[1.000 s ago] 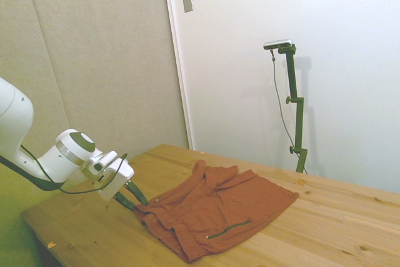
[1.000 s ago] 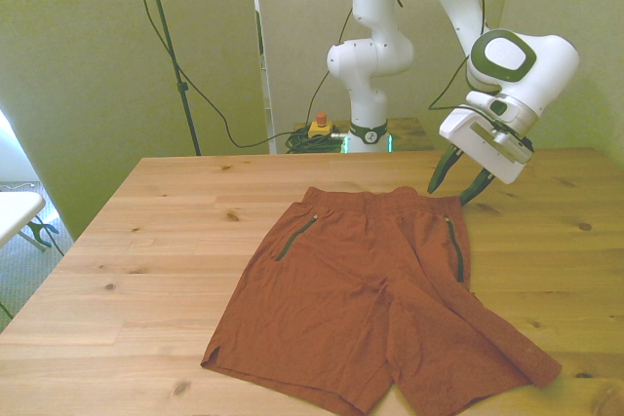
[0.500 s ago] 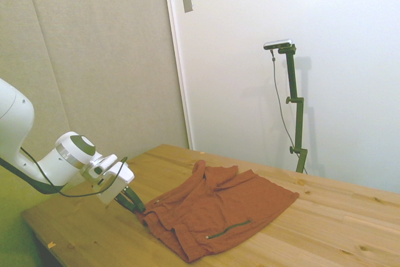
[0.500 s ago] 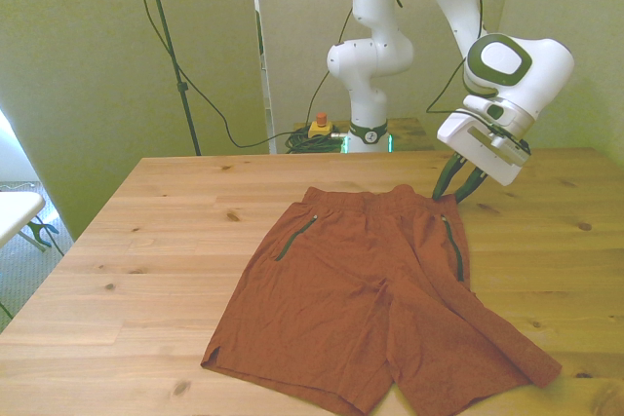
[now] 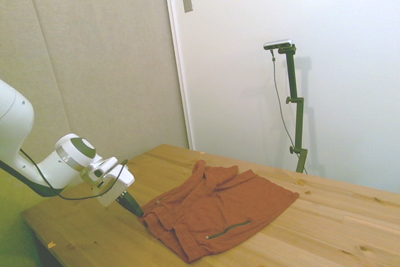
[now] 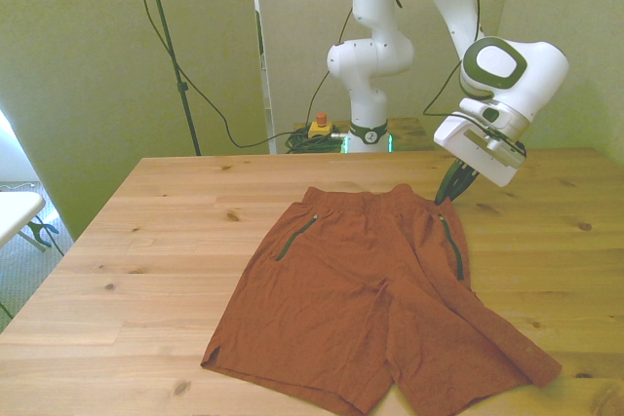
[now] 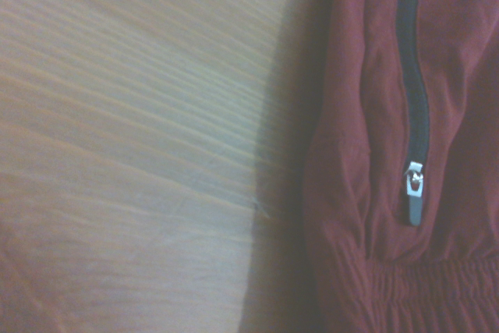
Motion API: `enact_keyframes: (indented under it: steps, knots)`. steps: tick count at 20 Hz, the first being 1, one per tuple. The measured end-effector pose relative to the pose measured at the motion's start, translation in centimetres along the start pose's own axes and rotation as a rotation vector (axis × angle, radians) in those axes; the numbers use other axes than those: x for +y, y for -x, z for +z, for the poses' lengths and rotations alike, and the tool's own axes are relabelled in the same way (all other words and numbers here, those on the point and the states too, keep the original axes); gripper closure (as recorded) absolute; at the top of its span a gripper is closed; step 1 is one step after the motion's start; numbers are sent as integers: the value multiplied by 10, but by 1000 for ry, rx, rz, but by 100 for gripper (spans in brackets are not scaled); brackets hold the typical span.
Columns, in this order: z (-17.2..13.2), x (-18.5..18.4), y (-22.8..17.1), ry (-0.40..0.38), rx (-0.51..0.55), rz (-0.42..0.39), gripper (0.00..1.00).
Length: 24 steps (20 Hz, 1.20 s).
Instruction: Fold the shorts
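Since a second ago, we see the gripper (image 6: 448,193) close its spread fingers, pinching the waistband corner of the shorts (image 6: 375,289) lying flat on the table (image 6: 136,241). We read no writing.

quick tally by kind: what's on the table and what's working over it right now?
Garments: 1, rust-orange shorts lying spread on the wooden table
Zippered pockets showing on the shorts: 2
Robot arms: 1, white, its tool at the waistband corner on the front view's right
Total: 4
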<state>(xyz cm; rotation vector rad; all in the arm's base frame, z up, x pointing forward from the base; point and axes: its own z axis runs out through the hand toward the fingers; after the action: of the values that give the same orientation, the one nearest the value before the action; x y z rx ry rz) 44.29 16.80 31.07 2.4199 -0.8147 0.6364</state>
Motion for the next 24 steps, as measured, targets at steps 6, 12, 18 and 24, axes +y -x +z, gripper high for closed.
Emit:
enact_keyframes:
  steps: [6, 12, 18, 24]
  knots:
    - [-8, 39, 0, 2, -12, 10, 100]
    - [-30, 92, -32, -72, -46, 73, 100]
    - [-50, 136, -110, -146, -66, 219, 100]
    - [-46, 211, -159, -147, -81, 342, 100]
